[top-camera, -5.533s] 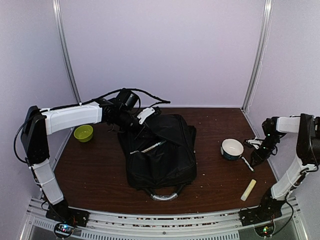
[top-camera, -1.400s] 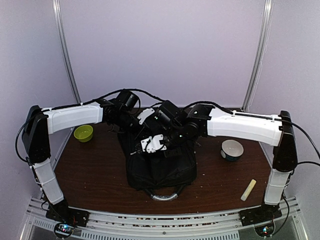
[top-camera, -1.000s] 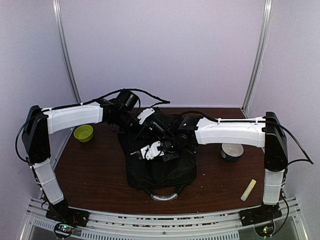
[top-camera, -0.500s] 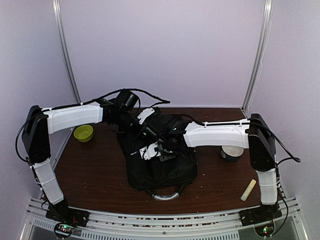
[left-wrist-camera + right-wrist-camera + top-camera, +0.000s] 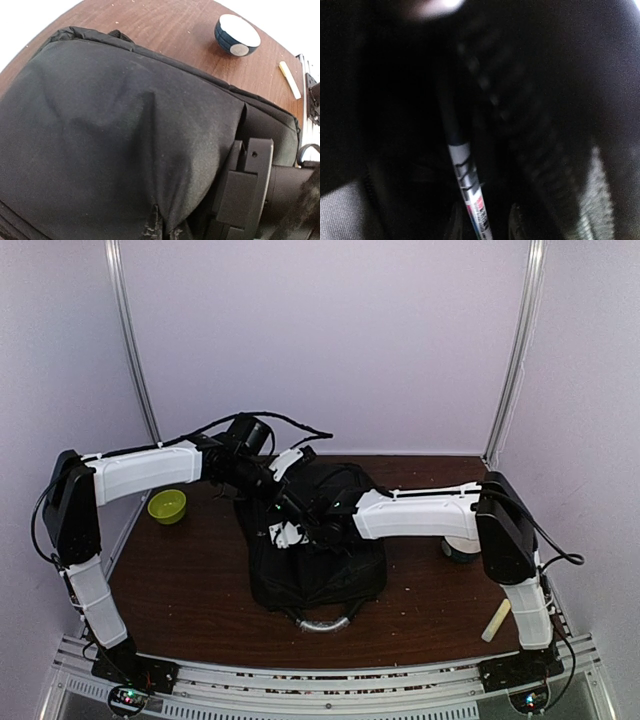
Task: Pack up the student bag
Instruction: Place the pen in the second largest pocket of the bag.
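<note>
Pen [image 5: 466, 192]: we see it between right tool's open fingers, long axis pointing deeper into bag [image 5: 320, 565].
Left tool [image 5: 288, 462]: at bag's far edge; it pinches the cloth.

Left arm [image 5: 140, 468]: upper link rises from the near-left base, white forearm runs level to the right, wrist cocked over the far end of the black soft fabric backpack [image 5: 320, 575]. Left gripper [image 5: 288, 458] pinched on a raised fold of that backpack; in its own wrist view the fingertips show against the cloth. Right arm [image 5: 415, 515]: elbow high at right, white forearm stretched level to the left across the table, wrist tipped down. Right gripper [image 5: 284, 535] sunk in the backpack's opening, just below the left gripper. White-barrelled printed pen [image 5: 470, 195] runs up from between its dim fingertips; they are open, not clamped on it.
</note>
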`<state>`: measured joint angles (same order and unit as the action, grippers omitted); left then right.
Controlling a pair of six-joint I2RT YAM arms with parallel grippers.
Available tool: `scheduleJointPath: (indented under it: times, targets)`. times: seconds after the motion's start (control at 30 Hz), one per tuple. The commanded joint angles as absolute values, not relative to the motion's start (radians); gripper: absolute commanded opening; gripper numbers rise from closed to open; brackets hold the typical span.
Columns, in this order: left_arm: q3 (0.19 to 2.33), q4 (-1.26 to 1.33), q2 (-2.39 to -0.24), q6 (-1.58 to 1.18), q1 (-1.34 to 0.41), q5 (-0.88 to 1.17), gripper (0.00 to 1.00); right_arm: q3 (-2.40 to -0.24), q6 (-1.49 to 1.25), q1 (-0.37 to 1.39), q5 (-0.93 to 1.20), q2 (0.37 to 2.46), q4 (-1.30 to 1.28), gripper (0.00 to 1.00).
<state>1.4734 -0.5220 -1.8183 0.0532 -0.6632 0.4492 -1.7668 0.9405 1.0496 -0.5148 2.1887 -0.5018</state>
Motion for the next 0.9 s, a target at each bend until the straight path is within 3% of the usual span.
scheduleJointPath:
  times: [0.0,0.37,0.87]
  targets:
    - [1.517,-0.499,-1.799,0.038,-0.694,0.575,0.0,-1.753,0.934,1.022,-0.661,2.192,-0.327,0.34]
    - [1.517,-0.5,-1.796,0.037,-0.694,0.563,0.0,-1.609,0.907,1.029,-0.577,2.061,-0.344,0.37]
    - [1.515,-0.5,-1.801,0.038,-0.693,0.546,0.0,-1.627,0.823,1.049,-0.507,2.013,-0.503,0.36]
